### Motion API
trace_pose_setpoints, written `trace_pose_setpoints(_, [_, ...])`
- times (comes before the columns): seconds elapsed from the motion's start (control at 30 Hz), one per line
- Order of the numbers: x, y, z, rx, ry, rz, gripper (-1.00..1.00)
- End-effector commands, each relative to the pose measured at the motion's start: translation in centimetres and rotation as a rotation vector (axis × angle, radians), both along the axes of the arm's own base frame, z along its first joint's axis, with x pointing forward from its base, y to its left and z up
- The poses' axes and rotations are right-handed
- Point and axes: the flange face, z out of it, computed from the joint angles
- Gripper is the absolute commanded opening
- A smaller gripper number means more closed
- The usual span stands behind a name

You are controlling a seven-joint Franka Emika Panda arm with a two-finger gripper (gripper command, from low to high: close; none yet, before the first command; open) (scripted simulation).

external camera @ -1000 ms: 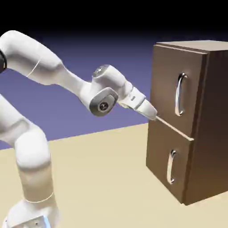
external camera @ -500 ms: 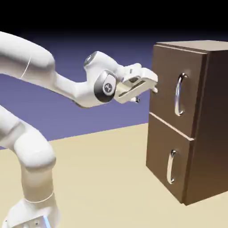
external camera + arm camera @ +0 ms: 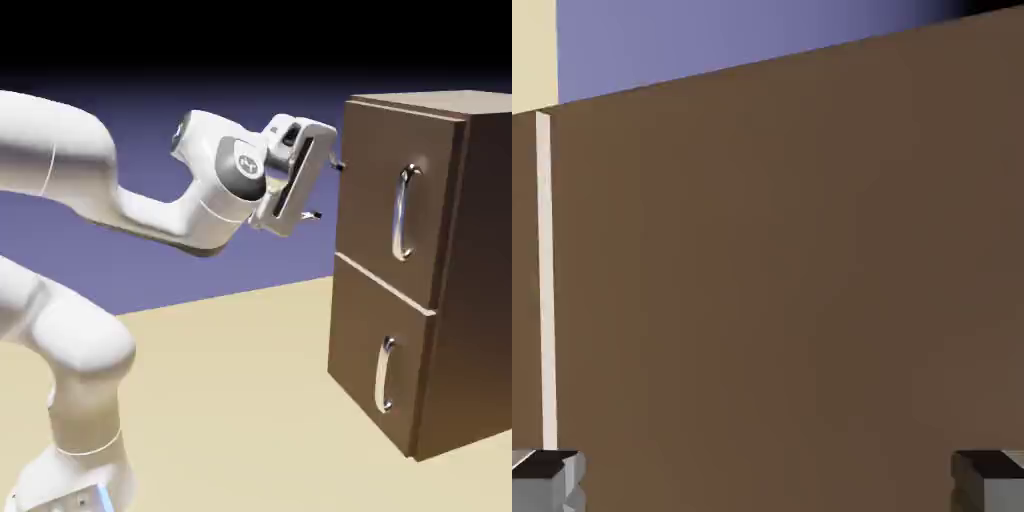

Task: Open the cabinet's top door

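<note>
The cabinet is a tall dark brown box at the exterior view's right. Its top door is the upper front panel and carries a long curved silver handle; the door sits flush and closed. My gripper hovers just left of the top door's left edge, apart from the handle, open, with nothing between its fingers. In the hand view, flat brown wood fills nearly everything and the two fingertips stand far apart at the bottom corners. No handle shows there.
The shorter lower door with a smaller silver handle sits below the top one. The cabinet stands on a beige table. A thin pale seam runs down the hand view's left side.
The hand has risen from the seam between the two doors to the top door's height and rolled, so its fingers now stand one above the other. The jaws stayed open.
</note>
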Motion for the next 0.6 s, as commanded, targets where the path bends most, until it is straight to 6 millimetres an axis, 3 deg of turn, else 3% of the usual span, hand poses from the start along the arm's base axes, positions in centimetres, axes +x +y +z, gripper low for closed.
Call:
trace_pose_setpoints(0.0, [-0.1, -0.2, 0.0, -0.043, -0.014, 0.017, 1.00])
trace_pose_setpoints(0.57, [0.1, -5.4, -1.5, -0.772, -0.231, 0.230, 1.00])
